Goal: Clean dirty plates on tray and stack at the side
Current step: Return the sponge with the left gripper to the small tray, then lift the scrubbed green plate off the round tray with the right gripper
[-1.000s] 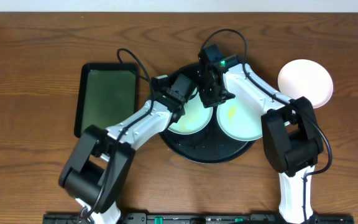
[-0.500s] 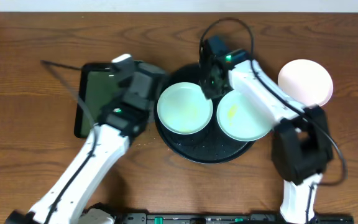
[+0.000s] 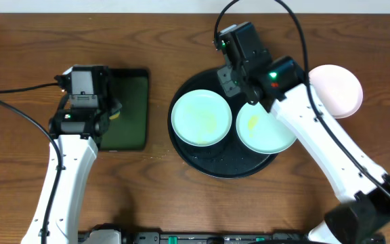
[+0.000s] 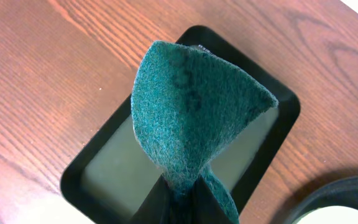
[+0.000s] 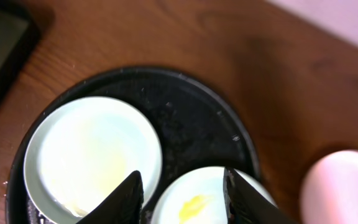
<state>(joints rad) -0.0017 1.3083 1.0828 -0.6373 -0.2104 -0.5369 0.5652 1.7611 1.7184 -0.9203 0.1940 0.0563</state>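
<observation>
Hanging above the small rectangular dark green tray (image 3: pixel 131 108), the left claw (image 4: pixel 179 202) is pinched tight on a folded dark green scouring pad (image 4: pixel 197 112), which stands up from the jaws in a curl. Holding it over that tray looks meant to keep drips off the brown wooden counter (image 3: pixel 32 41), or to park the pad there. The right claw (image 5: pixel 185 196) hovers over the large round black tray with a raised rim (image 3: pixel 219 163), its jaws partly apart with nothing between them, lined up near the gap between two pale mint round plates. The left plate (image 3: pixel 200 118) and the right plate (image 3: pixel 266 127) lie side by side in the black tray, each showing a yellowish smear, so both likely need scrubbing. A third, pinkish-white round plate (image 3: pixel 337 89) sits off the black tray on the counter at the right, apparently the start of the stack.
</observation>
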